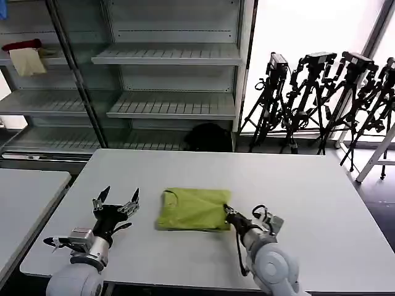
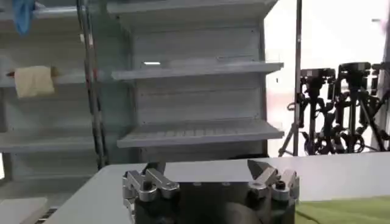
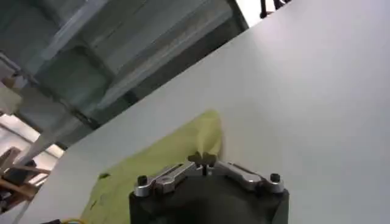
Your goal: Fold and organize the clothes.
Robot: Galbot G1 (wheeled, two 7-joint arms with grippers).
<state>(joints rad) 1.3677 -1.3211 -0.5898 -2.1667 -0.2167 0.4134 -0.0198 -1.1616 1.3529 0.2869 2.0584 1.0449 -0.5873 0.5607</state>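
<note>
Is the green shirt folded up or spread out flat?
Folded. The T-shirt lies as a compact rectangle on the table, no sleeves sticking out. The right claw pinches its edge; the left claw waits open beside it.

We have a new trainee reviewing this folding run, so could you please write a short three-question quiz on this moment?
1. True or false: the right gripper is closed on the near right edge of the folded lime T-shirt.
2. Multiple choice: where is the left gripper? A) gripping the shirt's collar; B) open above the white table, left of the shirt and apart from it; C) up on a shelf.
3. Fill in: the cream cloth hangs on the grey ____ behind the table.

Key
1. True; the right wrist view shows its fingertips meeting at the fabric's edge.
2. B.
3. Shelving, upper left, beside a red cloth.
</note>
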